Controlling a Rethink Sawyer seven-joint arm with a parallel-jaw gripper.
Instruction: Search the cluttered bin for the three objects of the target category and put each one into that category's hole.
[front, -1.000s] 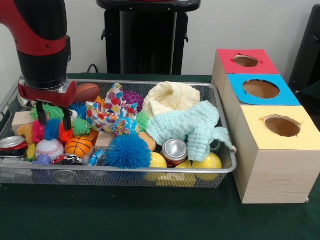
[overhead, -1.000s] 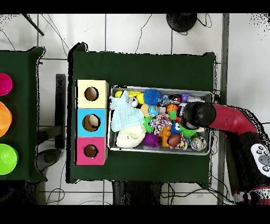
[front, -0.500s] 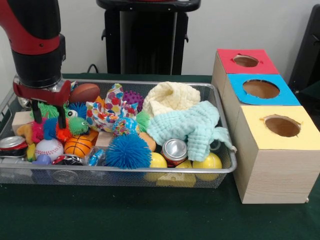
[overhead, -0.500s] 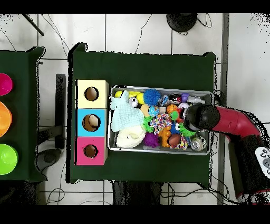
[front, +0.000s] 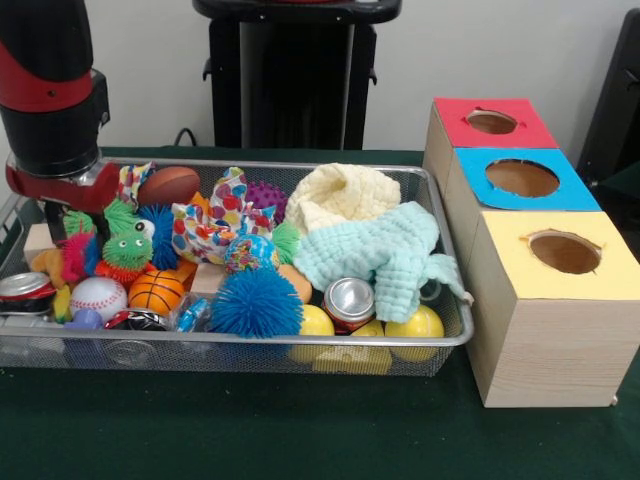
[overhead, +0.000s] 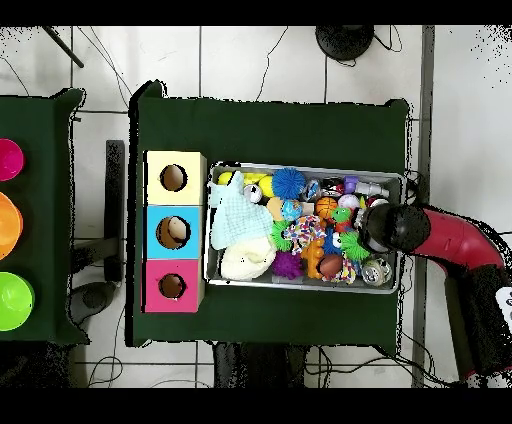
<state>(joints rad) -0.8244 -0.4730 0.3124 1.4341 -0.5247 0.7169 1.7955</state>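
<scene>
Wire mesh forms the bin (front: 440, 345) on the green table (front: 300, 430), and it is packed with toys, cloths and cans. At its left end in the front view, the red and black arm ends in a gripper (front: 58, 215) hanging just above the pile; its dark fingers are spread apart below the red bracket. Right beside it sits a green fuzzy toy with eyes (front: 125, 247), with a blue spiky tuft and a pink one touching it. Below these lie a baseball (front: 97, 295) and a small basketball (front: 157, 292), side by side. A big blue spiky ball (front: 255, 302) rests near the front wall, next to a soda can (front: 349, 301) and two yellow balls (front: 421, 323). A mint cloth (front: 385, 250) drapes over the right part of the bin, with a cream cloth (front: 342, 194) behind it. A brown football (front: 168, 184) lies near the back wall.

Beside the bin stand three wooden boxes, touching one another in a row: a yellow-topped box (front: 560, 255), a blue-topped box (front: 523, 180) and a red-topped box (front: 490, 122), each with a round hole in its top. From overhead, something pale shows inside the blue box's hole (overhead: 174, 232).
</scene>
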